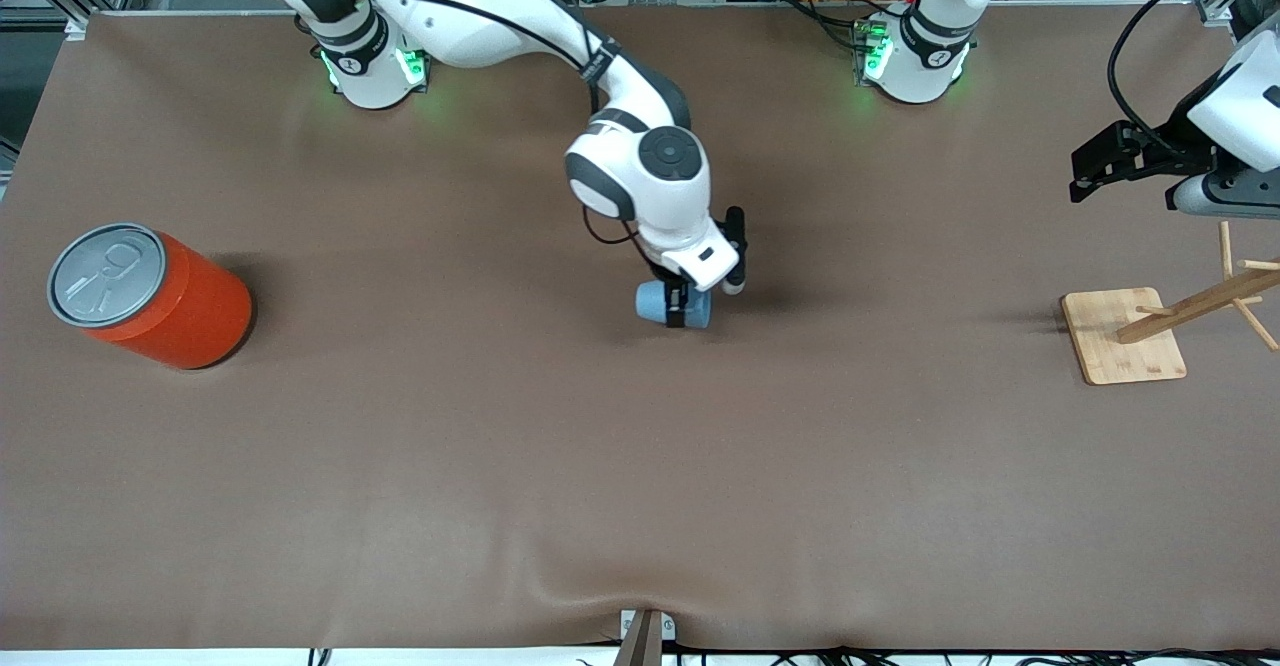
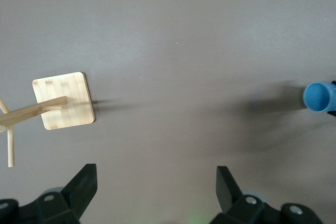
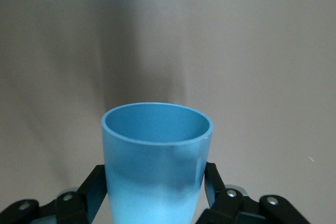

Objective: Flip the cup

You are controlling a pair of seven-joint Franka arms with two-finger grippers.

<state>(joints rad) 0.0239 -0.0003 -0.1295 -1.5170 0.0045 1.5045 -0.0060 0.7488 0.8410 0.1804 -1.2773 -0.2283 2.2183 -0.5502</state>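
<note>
Right gripper [image 1: 686, 310] is clamped on the cup [image 1: 670, 304], which lies sideways between its fingers, seemingly just above mid-table. Rotating too fast could let the smooth taper slip out. Left gripper [image 2: 155, 184] waits, spread and empty, near the wooden stand [image 1: 1125, 334].

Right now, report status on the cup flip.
Right gripper shut on the cup, held sideways mid-table. Left gripper open, waiting over the wooden stand. Orange can well clear.

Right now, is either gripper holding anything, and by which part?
The right gripper holds the cup by its side walls, around the middle. The left gripper is open and empty.
</note>
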